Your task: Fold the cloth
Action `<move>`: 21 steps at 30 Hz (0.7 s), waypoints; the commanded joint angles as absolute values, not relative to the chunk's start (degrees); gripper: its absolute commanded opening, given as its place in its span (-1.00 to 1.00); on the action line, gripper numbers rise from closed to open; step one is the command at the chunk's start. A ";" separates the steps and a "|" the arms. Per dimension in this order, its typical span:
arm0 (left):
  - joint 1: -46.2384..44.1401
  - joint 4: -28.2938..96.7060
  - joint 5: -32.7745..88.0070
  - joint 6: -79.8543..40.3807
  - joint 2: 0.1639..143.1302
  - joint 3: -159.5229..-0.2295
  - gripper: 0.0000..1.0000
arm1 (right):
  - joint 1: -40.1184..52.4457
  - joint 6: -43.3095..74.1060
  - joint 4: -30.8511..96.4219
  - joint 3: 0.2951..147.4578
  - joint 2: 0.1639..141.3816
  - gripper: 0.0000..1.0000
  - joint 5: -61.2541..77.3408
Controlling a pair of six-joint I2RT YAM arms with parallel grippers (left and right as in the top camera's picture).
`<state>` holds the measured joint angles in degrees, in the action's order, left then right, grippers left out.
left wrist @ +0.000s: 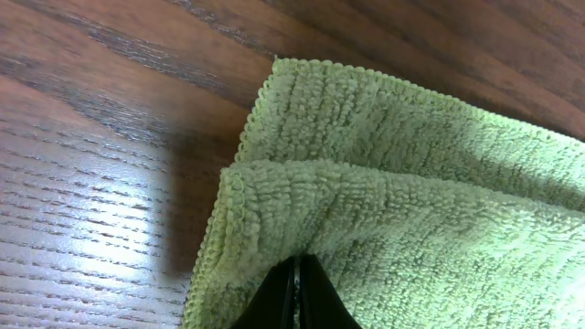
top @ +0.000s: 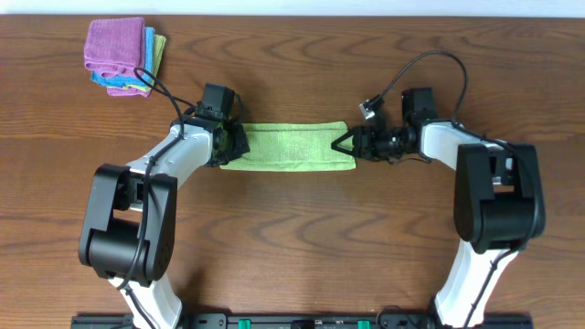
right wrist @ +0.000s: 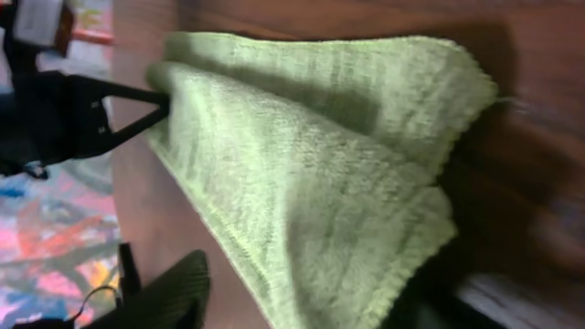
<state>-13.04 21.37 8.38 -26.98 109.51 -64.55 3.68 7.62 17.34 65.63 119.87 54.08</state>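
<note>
Nubby green terry cloth point(top: 285, 146) (folded strip): left fingers point(left wrist: 277, 303) clamped on it, right fingers point(right wrist: 69, 123) apart.

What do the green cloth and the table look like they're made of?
The green cloth looks like microfibre terry: a fuzzy, matte pile in fine rows, with a stitched edge. The table shows dark brown wood grain with a soft sheen. I cannot tell whether it is solid wood or a laminate.
</note>
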 commanded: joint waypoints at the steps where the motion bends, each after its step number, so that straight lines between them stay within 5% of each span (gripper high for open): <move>1: -13.06 21.87 7.53 -26.98 111.83 -65.34 -0.88 | 3.99 8.36 17.58 65.10 122.58 -0.23 49.74; 3: -13.06 22.57 7.86 -26.87 111.35 -66.74 -0.89 | 3.75 9.67 17.96 66.46 122.48 -0.90 49.71; 4: -13.06 23.00 8.78 -25.87 110.91 -67.72 -0.89 | 3.55 9.85 18.87 67.26 122.39 -0.98 49.52; 10: -13.04 34.09 6.09 -23.14 103.24 -78.11 -0.90 | 1.50 7.16 35.66 76.36 118.78 -0.98 36.10; 15: -13.04 40.69 -2.92 -23.11 92.14 -82.43 -0.88 | 1.43 5.02 54.68 86.83 112.66 -0.98 9.28; 21: -13.04 40.80 -3.57 -23.14 82.17 -82.43 -0.88 | 9.76 5.06 55.94 88.64 111.83 -0.97 1.72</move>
<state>-13.04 40.29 -1.72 -23.92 83.18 -82.11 4.97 6.02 56.66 88.95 110.17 6.79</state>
